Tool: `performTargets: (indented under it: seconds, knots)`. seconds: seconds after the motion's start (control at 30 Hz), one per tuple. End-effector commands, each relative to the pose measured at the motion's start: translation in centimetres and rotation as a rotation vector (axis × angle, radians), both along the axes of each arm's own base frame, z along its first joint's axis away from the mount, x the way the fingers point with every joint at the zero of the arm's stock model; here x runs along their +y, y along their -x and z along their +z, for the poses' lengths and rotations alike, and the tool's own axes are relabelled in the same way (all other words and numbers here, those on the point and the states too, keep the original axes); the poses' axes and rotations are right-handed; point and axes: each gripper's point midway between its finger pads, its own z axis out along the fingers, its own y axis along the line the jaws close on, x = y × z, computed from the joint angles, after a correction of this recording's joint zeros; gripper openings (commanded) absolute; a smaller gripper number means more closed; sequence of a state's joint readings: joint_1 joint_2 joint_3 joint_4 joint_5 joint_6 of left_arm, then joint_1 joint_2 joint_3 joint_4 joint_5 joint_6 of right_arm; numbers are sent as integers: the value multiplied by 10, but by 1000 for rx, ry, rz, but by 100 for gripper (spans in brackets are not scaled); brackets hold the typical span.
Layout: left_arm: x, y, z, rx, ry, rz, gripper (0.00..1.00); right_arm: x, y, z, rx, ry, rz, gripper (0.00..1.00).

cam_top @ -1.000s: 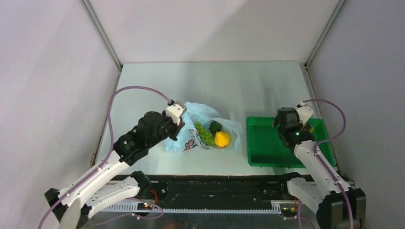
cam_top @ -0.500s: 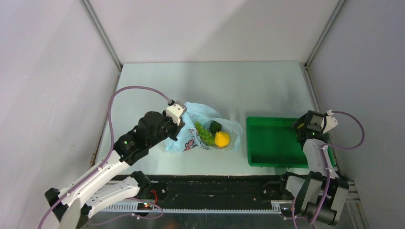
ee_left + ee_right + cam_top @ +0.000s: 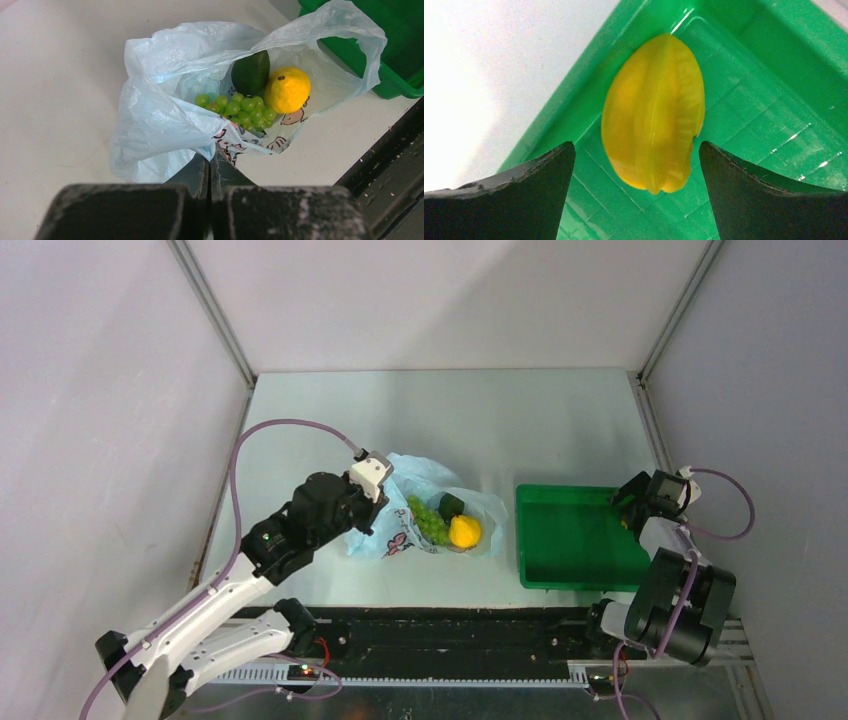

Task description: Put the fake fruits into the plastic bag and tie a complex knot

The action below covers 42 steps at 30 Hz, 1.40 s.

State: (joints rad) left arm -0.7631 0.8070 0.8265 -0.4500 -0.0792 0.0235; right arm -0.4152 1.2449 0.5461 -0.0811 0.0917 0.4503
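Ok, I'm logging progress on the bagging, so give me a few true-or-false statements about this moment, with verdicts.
The green grapes lie inside the plastic bag. True.
The left gripper hangs open above the bag. False: it is shut on the bag's edge.
A yellow starfruit lies in the green tray. True.
The right gripper is clamped on the starfruit. False: its jaws stand open on either side of it.
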Motion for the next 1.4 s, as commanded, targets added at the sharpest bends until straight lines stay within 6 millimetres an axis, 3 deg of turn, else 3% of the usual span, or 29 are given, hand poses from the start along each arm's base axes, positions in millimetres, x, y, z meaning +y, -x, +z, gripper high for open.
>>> performTargets:
  seconds: [0.0, 0.2, 0.4, 0.73, 0.93, 1.2, 1.37]
  knots:
    - [-1, -3, 5, -14, 20, 13, 0, -6, -15, 0, -17, 1, 32, 98]
    - [0, -3, 7, -19, 22, 14, 0, -10, -20, -10, 5, -12, 41, 95]
    - [-1, -3, 7, -19, 24, 11, 0, -19, -29, -7, -6, 11, 33, 84]
    - [0, -2, 8, -21, 27, 9, 0, -15, -31, 0, -21, 11, 75, 38]
    - [0, -2, 8, -22, 28, 10, 0, -10, -23, 20, -52, 35, 89, 24]
    - [0, -3, 8, -21, 27, 10, 0, 25, 7, 68, -163, 42, 176, 22]
    - [-1, -1, 9, -22, 32, 1, 0, 80, 17, 104, -316, -4, 407, 21]
